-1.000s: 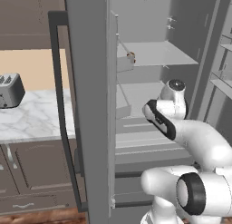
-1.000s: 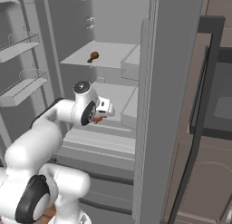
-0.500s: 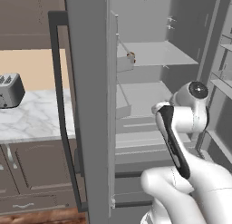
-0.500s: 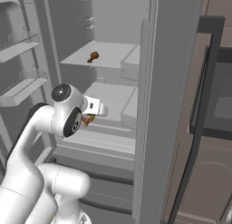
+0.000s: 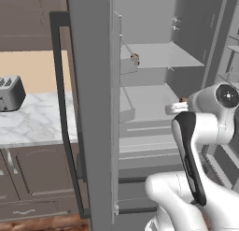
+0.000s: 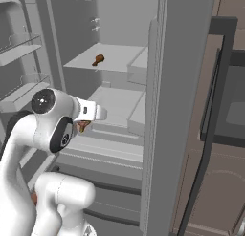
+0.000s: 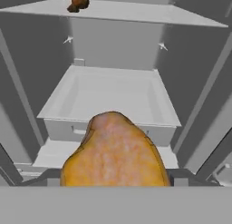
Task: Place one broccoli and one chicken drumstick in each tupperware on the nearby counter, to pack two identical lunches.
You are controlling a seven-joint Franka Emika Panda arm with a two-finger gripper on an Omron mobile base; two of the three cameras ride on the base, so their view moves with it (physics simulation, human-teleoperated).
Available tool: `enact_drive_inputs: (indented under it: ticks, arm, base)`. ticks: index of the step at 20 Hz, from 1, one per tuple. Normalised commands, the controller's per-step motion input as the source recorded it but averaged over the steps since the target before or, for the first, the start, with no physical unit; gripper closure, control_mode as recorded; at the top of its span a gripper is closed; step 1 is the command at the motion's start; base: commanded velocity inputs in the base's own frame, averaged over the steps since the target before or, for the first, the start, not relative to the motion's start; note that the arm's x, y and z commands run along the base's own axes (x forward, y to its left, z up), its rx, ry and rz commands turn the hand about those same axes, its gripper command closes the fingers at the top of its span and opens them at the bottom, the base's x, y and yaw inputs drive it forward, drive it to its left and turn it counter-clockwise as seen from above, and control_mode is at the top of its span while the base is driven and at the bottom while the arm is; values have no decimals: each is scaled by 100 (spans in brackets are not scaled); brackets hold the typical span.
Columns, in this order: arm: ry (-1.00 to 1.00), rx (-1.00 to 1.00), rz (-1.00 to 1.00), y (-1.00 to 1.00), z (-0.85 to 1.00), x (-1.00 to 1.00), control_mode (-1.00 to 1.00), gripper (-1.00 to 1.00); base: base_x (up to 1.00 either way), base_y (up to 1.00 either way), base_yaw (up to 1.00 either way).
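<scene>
A golden-orange chicken drumstick [image 7: 113, 150] looms large at the bottom of the hand view, and my gripper [image 6: 86, 121] is shut on it in front of the open fridge. From the right base view the same drumstick [image 6: 83, 127] hangs under the white hand. A darker brown chicken drumstick [image 6: 99, 59] lies on the fridge's upper shelf [image 7: 136, 11], at the top left of the hand view [image 7: 79, 2]. The drumstick hides my fingertips. The white marble counter [image 5: 32, 118] lies left of the fridge. The broccoli and the tupperware are out of view.
The open fridge door [image 5: 91, 108] stands between the arm and the counter. A silver toaster [image 5: 10, 92] sits on the counter. An open drawer [image 7: 111, 98] lies under the shelf. Door racks [image 6: 24, 89] hang at the left of the right base view.
The arm has drawn back out of the fridge toward the base, carrying the golden-orange drumstick with it. The brown drumstick on the shelf has not moved.
</scene>
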Motion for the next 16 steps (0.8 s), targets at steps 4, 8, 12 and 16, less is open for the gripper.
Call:
enact_drive_inputs:
  ticks: [4,8,12,16]
  arm:
    - [0,0,0,0,69,-48,-100,100]
    - [0,-2,0,0,27,-53,-100,100]
    - [3,-1,0,0,0,-19,100,100]
    - [0,0,0,0,0,0,100,100]
  base:
    - [0,0,0]
    - [0,0,0]
    - [-37,0,0]
    - [-100,0,0]
